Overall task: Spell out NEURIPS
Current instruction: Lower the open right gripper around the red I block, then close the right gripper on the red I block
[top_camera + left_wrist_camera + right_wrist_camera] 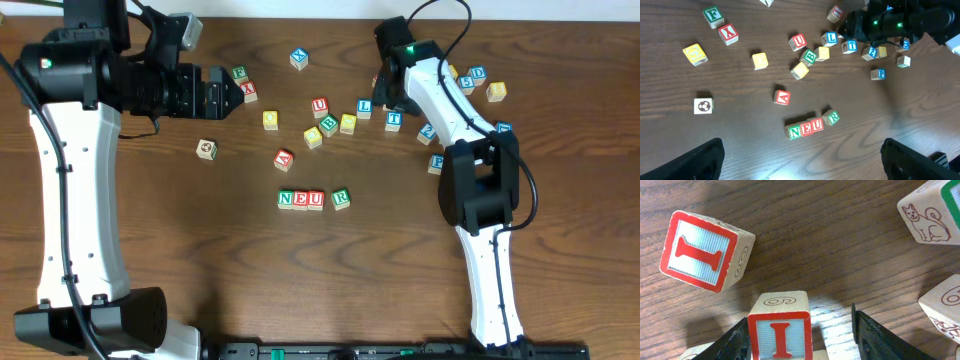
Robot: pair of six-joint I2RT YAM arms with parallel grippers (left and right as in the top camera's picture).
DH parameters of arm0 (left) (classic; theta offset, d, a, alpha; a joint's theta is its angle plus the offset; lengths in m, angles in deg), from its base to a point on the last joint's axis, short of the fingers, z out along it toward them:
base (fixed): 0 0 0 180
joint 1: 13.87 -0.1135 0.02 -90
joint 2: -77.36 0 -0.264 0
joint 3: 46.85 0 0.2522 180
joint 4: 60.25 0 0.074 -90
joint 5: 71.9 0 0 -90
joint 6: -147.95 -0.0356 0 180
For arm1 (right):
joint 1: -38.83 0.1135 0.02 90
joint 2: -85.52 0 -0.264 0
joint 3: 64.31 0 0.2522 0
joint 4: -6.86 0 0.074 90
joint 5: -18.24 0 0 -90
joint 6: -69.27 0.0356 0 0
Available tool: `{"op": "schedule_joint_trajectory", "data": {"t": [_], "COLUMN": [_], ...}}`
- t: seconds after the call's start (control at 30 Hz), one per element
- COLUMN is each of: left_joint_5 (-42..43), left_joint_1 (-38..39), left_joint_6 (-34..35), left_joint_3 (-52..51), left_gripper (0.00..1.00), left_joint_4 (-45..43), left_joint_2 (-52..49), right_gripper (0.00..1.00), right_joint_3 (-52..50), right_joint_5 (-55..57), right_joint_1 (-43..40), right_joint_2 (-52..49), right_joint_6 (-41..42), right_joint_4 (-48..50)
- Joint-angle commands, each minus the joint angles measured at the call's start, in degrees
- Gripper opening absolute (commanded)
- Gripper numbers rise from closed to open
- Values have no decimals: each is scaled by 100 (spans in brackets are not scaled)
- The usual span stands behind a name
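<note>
While the green N cube (286,199), red E cube (301,199) and red U cube (316,199), all wooden, sit touching in a row on the brown wooden table (580,280), the green R cube (341,198) stands just beside them. Farther back, the right pincer (799,325) stands apart astride a red I cube (780,335), a gap on one side. The left pincer (228,95) hangs wide apart.

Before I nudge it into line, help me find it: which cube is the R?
On the table, below the scattered cubes, sits the NEU row. The R cube lies just beyond its U, apart and askew, green-lettered where the U is red.
</note>
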Motion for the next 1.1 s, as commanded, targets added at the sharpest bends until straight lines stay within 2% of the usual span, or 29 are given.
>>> {"op": "schedule_joint_trajectory", "data": {"t": [0.0, 0.23, 0.37, 0.47, 0.6, 1.07], "left_joint_5": [55, 55, 55, 55, 55, 55], "left_joint_1": [-20, -20, -20, -20, -20, -20], "left_joint_6": [-81, -81, -81, -81, -83, -81], "left_joint_3": [90, 90, 90, 90, 90, 90], "left_gripper": [98, 98, 98, 98, 98, 98], "left_joint_4": [15, 15, 15, 15, 15, 15], "left_joint_2": [48, 48, 48, 48, 48, 48], "right_gripper": [58, 55, 45, 42, 31, 30], "right_joint_3": [-17, -17, -20, -20, -35, -59], "right_joint_5": [33, -146, -149, -149, -149, -146], "right_joint_1": [33, 46, 66, 72, 72, 70], "right_joint_2": [-61, -61, -61, -61, -61, -61], "right_joint_6": [160, -225, -251, -251, -251, -367], "right_joint_4": [-15, 59, 59, 59, 57, 57]}}
